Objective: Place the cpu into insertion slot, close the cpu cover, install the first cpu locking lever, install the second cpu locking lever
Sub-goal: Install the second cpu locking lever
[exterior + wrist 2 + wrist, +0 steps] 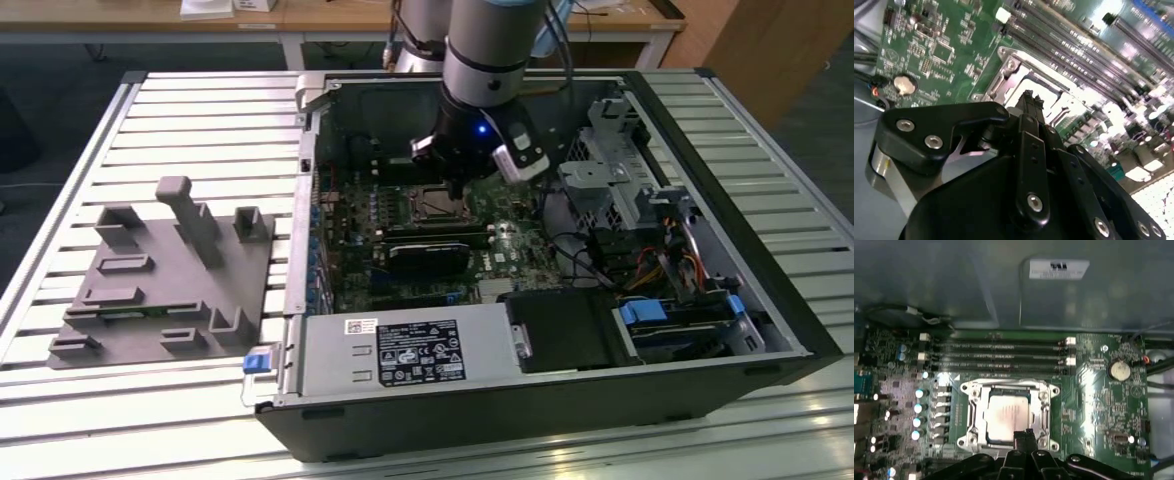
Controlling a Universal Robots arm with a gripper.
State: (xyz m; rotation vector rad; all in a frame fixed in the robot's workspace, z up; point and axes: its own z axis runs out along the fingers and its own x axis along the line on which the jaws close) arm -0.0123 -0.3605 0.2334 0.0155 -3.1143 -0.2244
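Note:
The cpu [1008, 416] lies flat in the insertion slot [434, 205], its dull silver top showing through the cut-out of the cpu cover [970, 390]. The shiny cover [1004, 75] is folded down over the socket. My gripper [1023, 434] hovers just above one edge of the socket, its black fingers pressed together and shut with nothing between them. In the second wrist view the gripper [1029, 97] points down at the cover's edge, and a thin bent metal lever rod [1059, 117] stands beside it. In the exterior view the gripper [458, 190] hangs over the socket inside the open case.
Long memory slots [999, 352] run along one side of the socket. A black card [427, 250] sits nearer the case front, with the power supply [400, 355] beyond it. Drive cages and cables [627, 200] crowd the exterior view's right. A grey fixture block [160, 280] stands outside the case.

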